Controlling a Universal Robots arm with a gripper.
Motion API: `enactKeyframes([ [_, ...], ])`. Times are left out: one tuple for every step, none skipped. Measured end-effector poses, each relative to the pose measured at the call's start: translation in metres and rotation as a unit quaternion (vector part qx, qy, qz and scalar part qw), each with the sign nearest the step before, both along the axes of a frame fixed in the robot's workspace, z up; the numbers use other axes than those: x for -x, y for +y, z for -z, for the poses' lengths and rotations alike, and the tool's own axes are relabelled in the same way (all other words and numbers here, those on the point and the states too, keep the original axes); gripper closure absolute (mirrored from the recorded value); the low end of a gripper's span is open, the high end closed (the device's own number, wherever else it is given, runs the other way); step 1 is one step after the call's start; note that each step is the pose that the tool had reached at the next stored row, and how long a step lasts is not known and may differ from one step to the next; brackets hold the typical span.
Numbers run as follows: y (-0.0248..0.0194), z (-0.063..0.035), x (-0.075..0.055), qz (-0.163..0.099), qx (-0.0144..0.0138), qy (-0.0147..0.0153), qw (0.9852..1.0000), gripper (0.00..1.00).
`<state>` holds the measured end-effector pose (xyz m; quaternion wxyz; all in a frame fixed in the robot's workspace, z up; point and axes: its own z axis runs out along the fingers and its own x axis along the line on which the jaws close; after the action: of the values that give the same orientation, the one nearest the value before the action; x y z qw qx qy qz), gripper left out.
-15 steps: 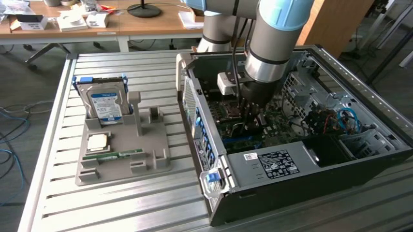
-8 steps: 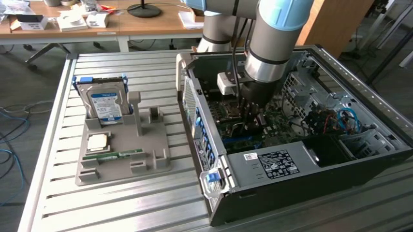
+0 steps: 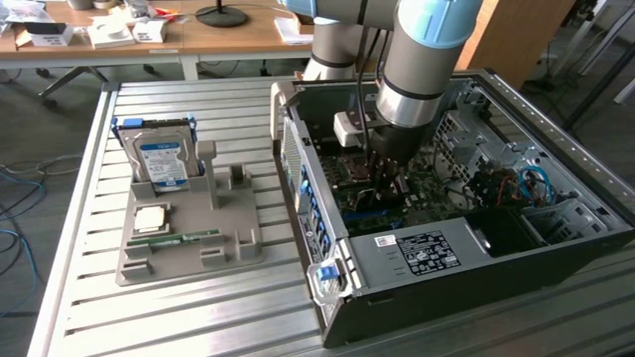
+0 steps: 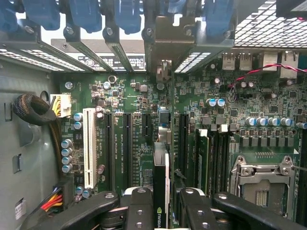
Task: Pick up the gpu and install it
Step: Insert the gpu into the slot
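gpu (image 4: 159, 191): I count one, a thin dark card seen edge-on, clamped in the tool (image 4: 164, 206). The two black fingers (image 4: 139, 211) stand only partly apart, one pressed on each face of the card, with nothing else in the grip. From the wrist view the card hangs over the green motherboard (image 4: 144, 96), in line with the black slots that lie between the single white slot (image 4: 89, 143) and the one metal-framed processor socket (image 4: 261, 182). I cannot tell whether its lower edge touches a slot.

In the exterior view the tool (image 3: 382, 178) is down inside the one open computer case (image 3: 447, 312), which lies on the slatted metal surface (image 3: 178, 312). Towards the exterior view's left, just beside the case, sits one grey holder (image 3: 238, 249). It carries one hard drive (image 3: 160, 160) with a blue-white label standing upright at its far end, one square processor chip (image 3: 151, 217) lying flat, and one narrow green memory stick (image 3: 174, 239) lying flat on the near side of the chip. Farthest back, well apart from all this, a wooden surface (image 3: 228, 37) holds a few small boxes and a round black lamp base
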<state>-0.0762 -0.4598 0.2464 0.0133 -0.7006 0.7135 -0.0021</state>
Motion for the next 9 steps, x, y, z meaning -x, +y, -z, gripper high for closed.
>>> enactKeyframes([
  [0.0,0.0,0.0,0.0,0.0,0.0,1.0,0.74],
  [0.0,0.0,0.0,0.0,-0.0001,0.0,1.0,0.74],
  [0.0,0.0,0.0,0.0,-0.0001,0.0,1.0,0.74],
  [0.0,0.0,0.0,0.0,0.0,0.0,1.0,0.74],
  [0.0,0.0,0.0,0.0,0.0,0.0,1.0,0.74],
  [0.0,0.0,0.0,0.0,0.0,0.0,1.0,0.74],
  [0.0,0.0,0.0,0.0,0.0,0.0,1.0,0.74],
  [0.0,0.0,0.0,0.0,0.0,0.0,1.0,0.74],
  [0.0,0.0,0.0,0.0,0.0,0.0,1.0,0.74],
])
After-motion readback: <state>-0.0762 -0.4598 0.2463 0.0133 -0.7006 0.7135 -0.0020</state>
